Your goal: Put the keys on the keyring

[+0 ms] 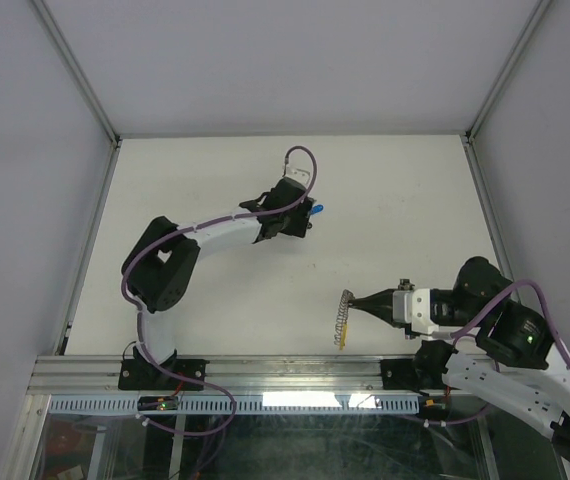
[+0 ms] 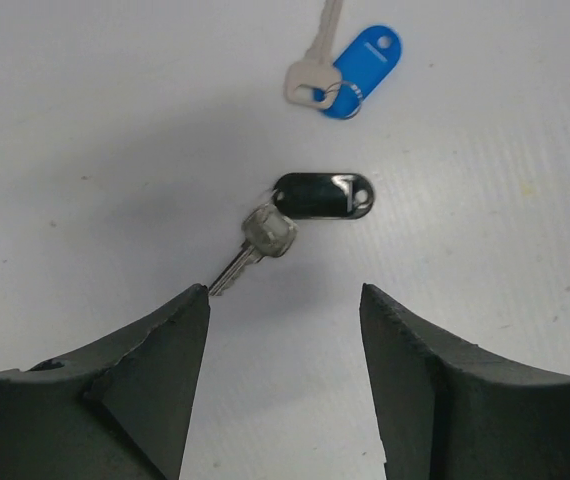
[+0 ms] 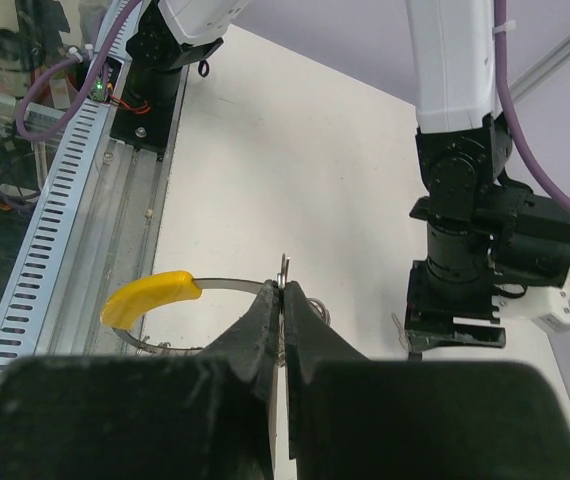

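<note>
Left claw (image 2: 285, 298): jaws about half open, nothing between them, gripping nothing. Fingers (image 2: 135, 390) are dark, matte wedges with rough edges. In the wrist view the left-hand fingertip sits right at the blade tip of a small silver metal key with a glossy black oval tag (image 2: 268, 232). Contact or a hairline gap, can't tell. That key lies flat at 12 o'clock from the claw, with its blade running toward 7 o'clock and a rounded head joined to the tag by a small ring.

Further out, at 12–1 o'clock, is a small silver metal key with a bright blue oval plastic tag (image 2: 308, 80). It also lies flat, has a squarish head, and the tag has a hole at its far end.

Count: 2 keys, 2 tags, both loose on the white matte table (image 2: 85, 120).

Right claw (image 3: 283, 292): pinched shut on the thin metal band of the whitish ribbed keyring with a smooth curved yellow segment (image 3: 150, 298). The yellow piece sits at 9 o'clock from the fingertips.

Top view: 1 keyring, at 5 o'clock from the left claw, well apart from both keys and near the table's near edge. The right claw points toward 9 o'clock.
</note>
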`<state>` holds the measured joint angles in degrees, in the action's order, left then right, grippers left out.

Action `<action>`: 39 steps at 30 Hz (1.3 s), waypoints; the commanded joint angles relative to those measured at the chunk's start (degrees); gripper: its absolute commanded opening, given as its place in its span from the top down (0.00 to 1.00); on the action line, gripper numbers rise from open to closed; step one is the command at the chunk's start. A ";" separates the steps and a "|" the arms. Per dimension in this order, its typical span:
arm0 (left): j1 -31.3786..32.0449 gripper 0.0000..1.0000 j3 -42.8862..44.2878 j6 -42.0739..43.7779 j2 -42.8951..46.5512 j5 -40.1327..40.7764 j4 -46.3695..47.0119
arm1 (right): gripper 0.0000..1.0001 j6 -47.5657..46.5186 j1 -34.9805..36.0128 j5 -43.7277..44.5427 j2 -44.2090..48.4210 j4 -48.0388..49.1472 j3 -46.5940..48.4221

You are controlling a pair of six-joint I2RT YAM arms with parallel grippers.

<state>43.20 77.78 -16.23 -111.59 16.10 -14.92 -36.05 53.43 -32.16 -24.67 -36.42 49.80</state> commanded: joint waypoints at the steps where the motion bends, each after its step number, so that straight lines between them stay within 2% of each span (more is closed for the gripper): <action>1: -3.15 0.39 -4.45 5.58 7.80 -8.52 7.80 | 1.00 1.07 -0.17 -0.47 -0.97 4.56 -0.19; 8: -8.00 0.45 -5.64 8.97 6.61 -19.27 11.06 | 1.00 1.32 -0.17 -0.94 -1.24 4.79 -0.23; 18: -11.25 0.53 -5.35 11.06 3.66 -26.47 14.37 | 1.00 1.78 -0.17 -1.24 -1.27 4.87 -0.49; 39: -12.27 0.64 -3.01 12.73 -3.52 -31.57 15.21 | 1.00 1.95 -0.17 -1.99 -1.64 5.23 -0.82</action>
<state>31.40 72.18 -4.80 -115.15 -13.32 -3.36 -35.38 53.43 -33.30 -26.04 -35.38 48.86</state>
